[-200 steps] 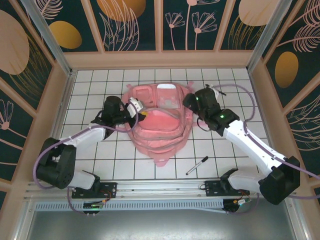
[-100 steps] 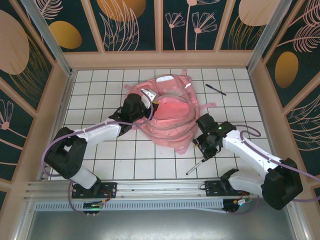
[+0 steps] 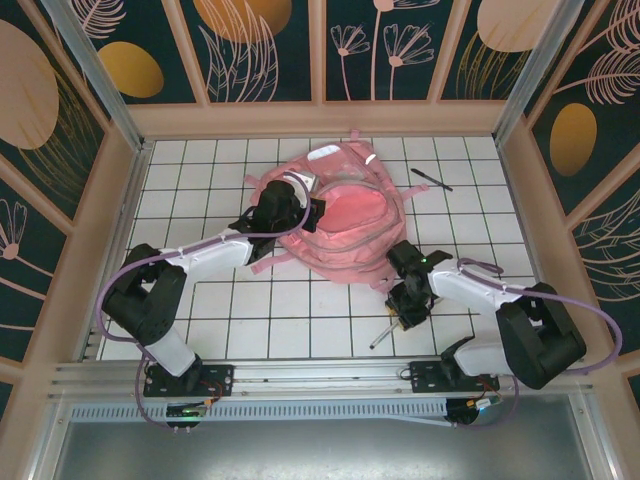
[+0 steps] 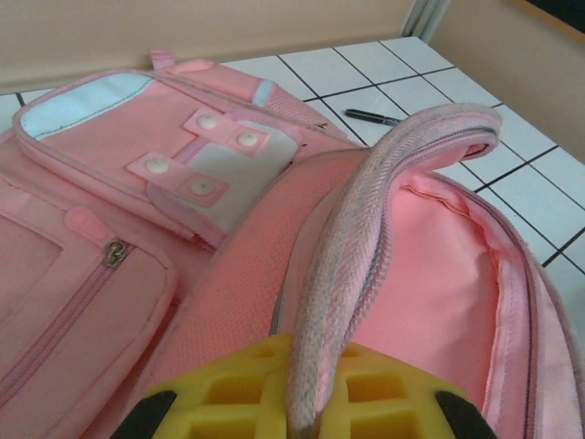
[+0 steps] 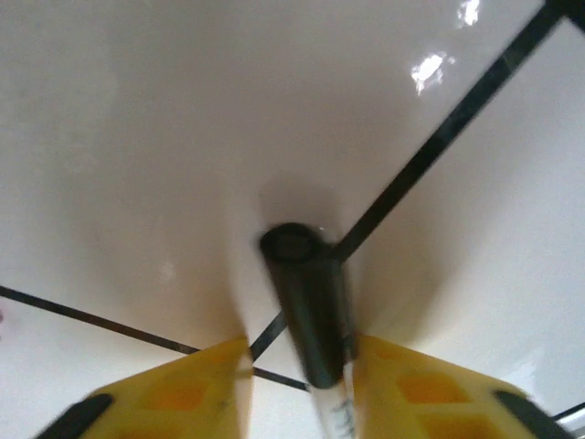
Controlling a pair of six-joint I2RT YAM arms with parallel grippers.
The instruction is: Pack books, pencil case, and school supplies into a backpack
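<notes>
Pinching backpack [image 4: 439,274] rim, left pincer [image 4: 306,398] — right pincer [image 5: 302,384] straddling blurred pen [image 5: 306,293], grip unclear.

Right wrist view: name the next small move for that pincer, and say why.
Probably close the right pincer on the pen: its pads flank the barrel on the table, a gap showing on one side. The left pincer holds the backpack rim up, so its mouth is open.
</notes>
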